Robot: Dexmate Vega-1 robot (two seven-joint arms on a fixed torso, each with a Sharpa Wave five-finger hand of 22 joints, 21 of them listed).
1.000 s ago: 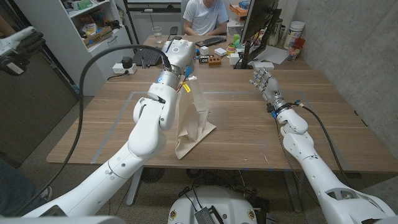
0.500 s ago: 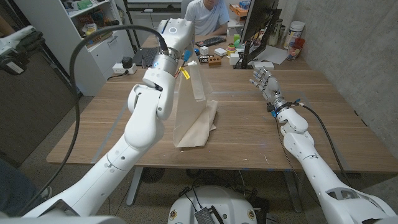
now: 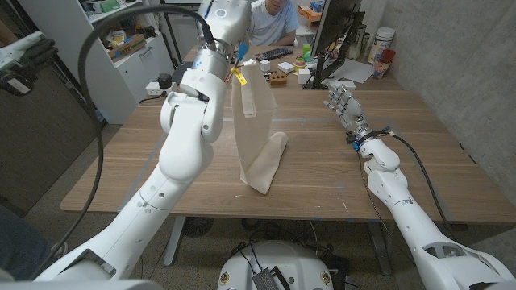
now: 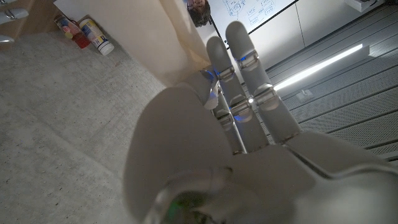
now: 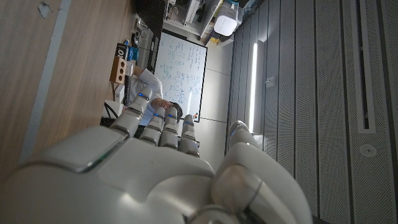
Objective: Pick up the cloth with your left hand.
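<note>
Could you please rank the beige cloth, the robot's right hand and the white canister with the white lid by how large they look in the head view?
1. Beige cloth, hanging from the left hand.
2. Right hand.
3. White canister with a white lid; it stands farther back, so its true size is unsure.

Matt beige fabric cloth (image 3: 256, 133), smooth wooden table (image 3: 322, 161), glossy white plastic left robot hand (image 4: 249, 118)

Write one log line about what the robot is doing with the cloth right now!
left hand: holds cloth up | cloth: hanging, bottom end on table | right hand: open, holds nothing
</note>
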